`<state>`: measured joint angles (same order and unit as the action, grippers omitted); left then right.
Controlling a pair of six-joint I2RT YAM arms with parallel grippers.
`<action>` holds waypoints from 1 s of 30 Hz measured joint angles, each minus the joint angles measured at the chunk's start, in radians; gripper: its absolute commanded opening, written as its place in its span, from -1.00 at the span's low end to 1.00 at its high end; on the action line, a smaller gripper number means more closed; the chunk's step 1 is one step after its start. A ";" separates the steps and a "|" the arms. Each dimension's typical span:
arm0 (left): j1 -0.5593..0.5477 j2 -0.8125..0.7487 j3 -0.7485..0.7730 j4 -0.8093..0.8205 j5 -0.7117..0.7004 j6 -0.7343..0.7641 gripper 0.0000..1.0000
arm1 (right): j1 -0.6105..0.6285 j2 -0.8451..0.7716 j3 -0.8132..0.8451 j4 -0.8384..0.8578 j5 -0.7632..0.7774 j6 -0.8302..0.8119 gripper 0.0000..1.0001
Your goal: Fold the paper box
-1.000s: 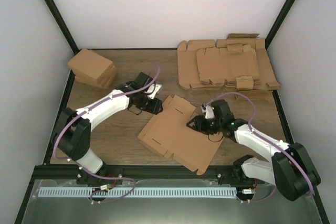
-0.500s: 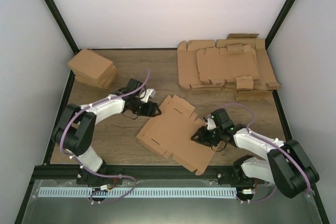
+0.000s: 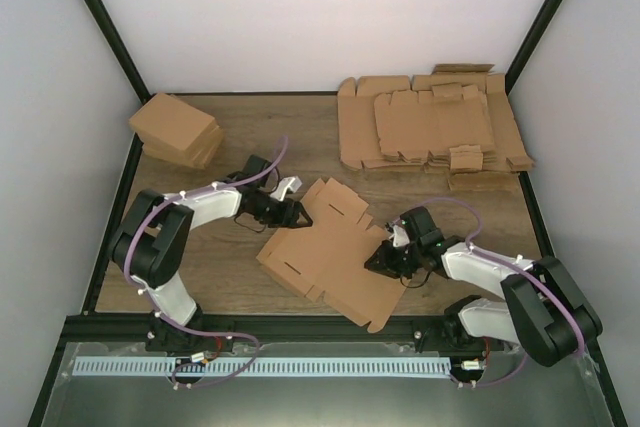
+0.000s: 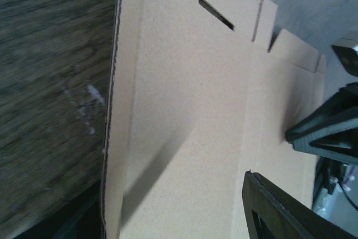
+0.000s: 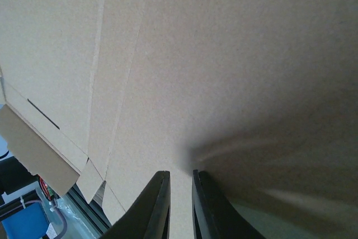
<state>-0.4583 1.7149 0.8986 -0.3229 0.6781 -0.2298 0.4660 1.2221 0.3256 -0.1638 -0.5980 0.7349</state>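
Fingers point(image 5: 156, 205) of my right gripper point(image 3: 385, 259), now nearly together, meet the flat brown cardboard paper box point(image 3: 325, 252). My left gripper point(image 3: 295, 209) stays spread; sheet nudged leftward, still unfolded.

A robot lab cell, by the look of it: white panels point(image 3: 320, 17) in a black frame point(image 3: 102, 27) box in a wooden desk point(image 3: 230, 257), left arm point(image 3: 195, 209) and right arm point(image 3: 490, 267) bolted at its near edge.
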 measured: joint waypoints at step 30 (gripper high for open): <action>-0.173 -0.159 0.143 -0.203 0.026 0.027 0.70 | 0.120 0.254 0.084 0.328 0.027 0.147 -0.80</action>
<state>-0.6315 1.5562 1.0416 -0.5262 0.7036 -0.2024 0.5858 1.4761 0.4095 0.1642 -0.5713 0.8822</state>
